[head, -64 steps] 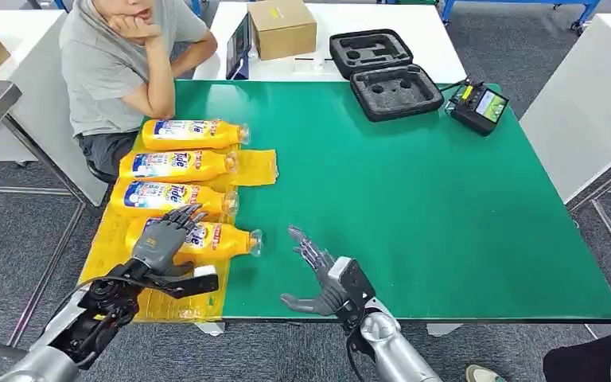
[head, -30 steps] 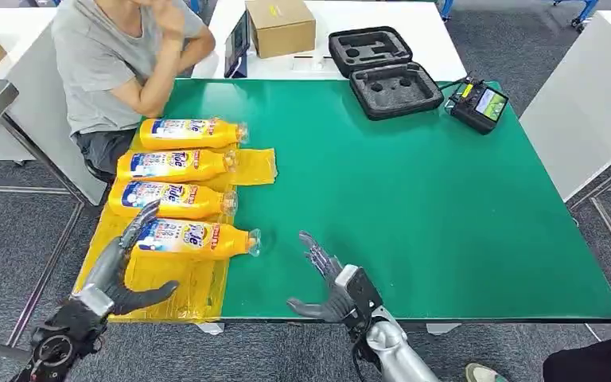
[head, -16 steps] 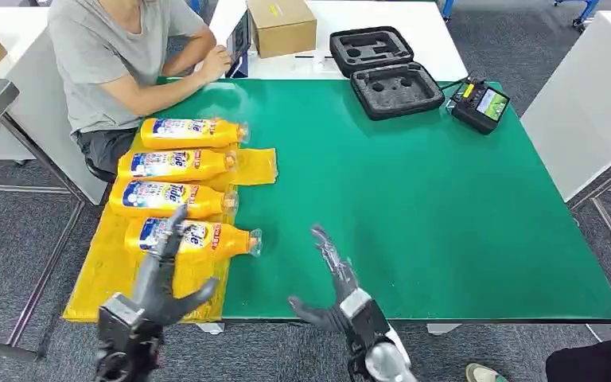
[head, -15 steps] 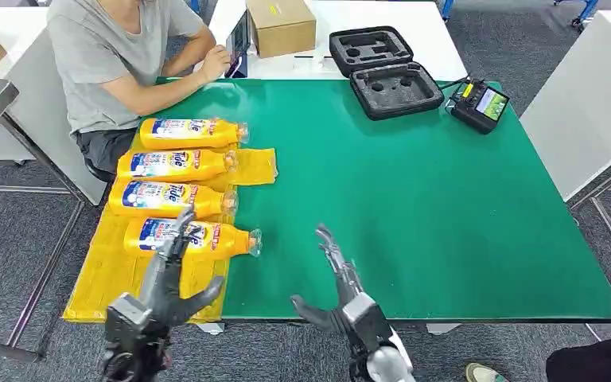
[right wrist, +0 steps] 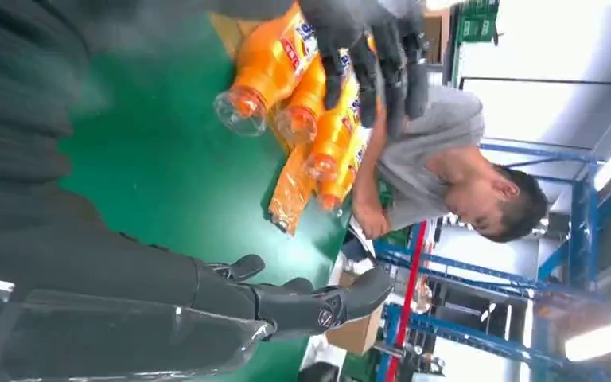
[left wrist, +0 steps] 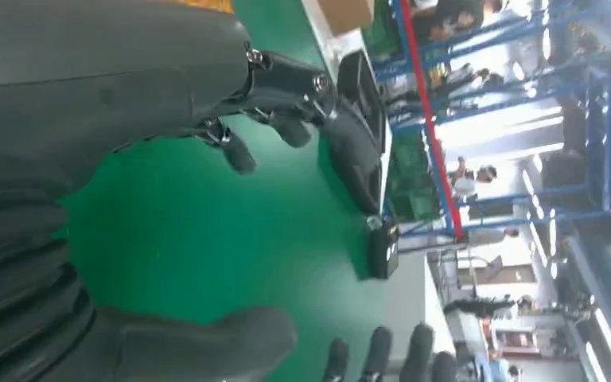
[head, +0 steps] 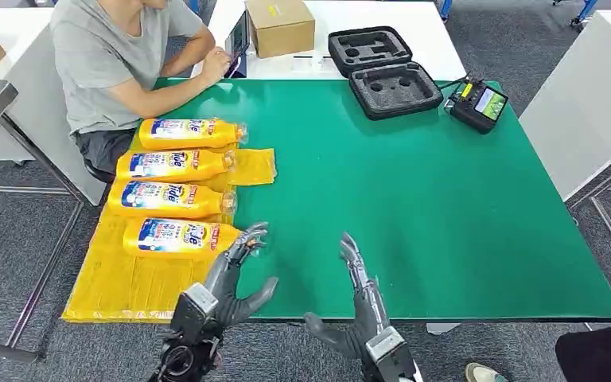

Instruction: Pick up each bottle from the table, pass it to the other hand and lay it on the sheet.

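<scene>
Lying flat on the yellow sheet at the left side of the green table are four orange bottles, side by side in a row, each with its long axis across the table and its cap end toward the open green. The nearest bottle sits just beyond the left hand, whose fingertips reach to about its cap end; whether they touch it is hard to say from above. That hand holds nothing, its fingers apart. The right hand hovers over bare green near the front edge, well to the right of the bottles, fingers spread and likewise holding nothing.

The bottles look alike: orange plastic, blue-and-white labels, clear caps, smooth and rounded, so likely to roll if nudged sideways. No bottle stands on the bare table, so by my reading the laying-out is finished or nearly so. A person sits at the far left corner.
</scene>
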`<control>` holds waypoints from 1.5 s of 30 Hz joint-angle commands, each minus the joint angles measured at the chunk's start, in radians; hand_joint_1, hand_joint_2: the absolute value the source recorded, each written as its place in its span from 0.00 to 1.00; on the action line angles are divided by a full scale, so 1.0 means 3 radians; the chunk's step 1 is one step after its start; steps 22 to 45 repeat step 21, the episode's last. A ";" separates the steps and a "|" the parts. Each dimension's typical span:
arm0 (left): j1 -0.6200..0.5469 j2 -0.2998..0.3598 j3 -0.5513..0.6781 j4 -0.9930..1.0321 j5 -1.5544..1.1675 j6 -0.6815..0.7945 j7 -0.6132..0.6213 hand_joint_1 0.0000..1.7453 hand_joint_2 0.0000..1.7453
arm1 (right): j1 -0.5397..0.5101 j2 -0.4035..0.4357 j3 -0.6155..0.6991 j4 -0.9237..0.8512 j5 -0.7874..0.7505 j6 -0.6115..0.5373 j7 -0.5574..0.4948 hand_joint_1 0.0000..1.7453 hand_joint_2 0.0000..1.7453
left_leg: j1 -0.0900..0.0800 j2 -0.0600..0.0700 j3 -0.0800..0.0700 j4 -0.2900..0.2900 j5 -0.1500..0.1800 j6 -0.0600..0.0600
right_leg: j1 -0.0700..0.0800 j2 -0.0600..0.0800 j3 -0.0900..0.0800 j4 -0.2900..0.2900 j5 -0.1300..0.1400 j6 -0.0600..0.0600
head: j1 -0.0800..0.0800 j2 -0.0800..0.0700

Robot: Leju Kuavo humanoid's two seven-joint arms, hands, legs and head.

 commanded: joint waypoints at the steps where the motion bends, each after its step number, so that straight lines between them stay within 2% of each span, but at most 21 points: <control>1: -0.0127 -0.0011 -0.0138 0.0350 0.0043 0.0170 0.0006 0.00 1.00 | 0.0150 0.0003 -0.0108 -0.0141 -0.0108 -0.0154 0.0009 0.00 1.00 | 0.0001 -0.0007 0.0017 -0.0003 -0.0006 -0.0004 | 0.0000 -0.0003 0.0018 -0.0003 -0.0008 -0.0004 | 0.0001 0.0000; 2: -0.0124 -0.0001 -0.0142 0.0337 0.0041 0.0183 0.0006 0.00 1.00 | 0.0153 0.0005 -0.0126 -0.0144 -0.0143 -0.0130 0.0009 0.00 1.00 | 0.0000 -0.0006 0.0013 -0.0003 -0.0005 -0.0004 | 0.0000 -0.0002 0.0014 -0.0002 -0.0006 -0.0003 | 0.0001 0.0000; 3: -0.0133 0.0016 -0.0157 0.0343 0.0050 0.0201 0.0006 0.00 1.00 | 0.0179 0.0049 -0.0210 -0.0207 -0.0225 -0.0112 0.0009 0.00 0.00 | 0.0002 -0.0006 0.0019 -0.0003 -0.0008 -0.0005 | 0.0001 -0.0001 0.0021 -0.0002 -0.0009 -0.0004 | 0.0000 0.0000; 5: -0.0143 0.0020 -0.0155 0.0350 0.0055 0.0212 0.0006 0.00 1.00 | 0.0218 0.0092 -0.0248 -0.0356 -0.0242 -0.0343 0.0009 0.00 0.00 | 0.0002 -0.0006 0.0023 -0.0003 -0.0010 -0.0006 | 0.0001 0.0000 0.0024 -0.0003 -0.0011 -0.0005 | 0.0001 0.0000; 6: -0.0161 0.0016 -0.0141 0.0347 0.0058 0.0198 0.0006 0.00 1.00 | 0.0255 0.0108 -0.0231 -0.0439 -0.0256 -0.0626 0.0009 0.00 0.00 | 0.0001 -0.0005 0.0013 -0.0001 -0.0006 -0.0005 | 0.0001 0.0000 0.0014 -0.0001 -0.0007 -0.0004 | 0.0000 0.0000; 8: -0.0196 0.0000 -0.0089 0.0337 0.0071 0.0217 0.0006 0.00 1.00 | 0.0302 0.0134 -0.0224 -0.0458 -0.0235 -0.0848 0.0009 0.00 0.00 | -0.0001 -0.0005 0.0004 -0.0002 -0.0002 -0.0003 | -0.0001 -0.0002 0.0005 0.0000 -0.0004 -0.0003 | 0.0001 0.0000; 11: -0.0188 0.0007 0.0013 0.0277 0.0168 0.0264 0.0080 0.00 1.00 | 0.0337 0.0068 -0.0151 -0.0432 -0.0125 -0.1000 0.0009 0.00 0.00 | 0.0002 -0.0006 0.0017 -0.0002 -0.0007 -0.0006 | 0.0002 -0.0001 0.0018 -0.0001 -0.0009 -0.0005 | 0.0000 0.0000; 45: -0.0104 0.0045 0.0042 0.0186 0.0168 0.0314 0.0099 0.00 1.00 | 0.0325 0.0047 -0.0240 -0.0363 -0.0233 -0.0972 0.0009 0.00 0.00 | 0.0002 0.0002 0.0013 -0.0002 -0.0006 -0.0005 | 0.0002 0.0006 0.0014 -0.0003 -0.0005 -0.0004 | 0.0000 0.0000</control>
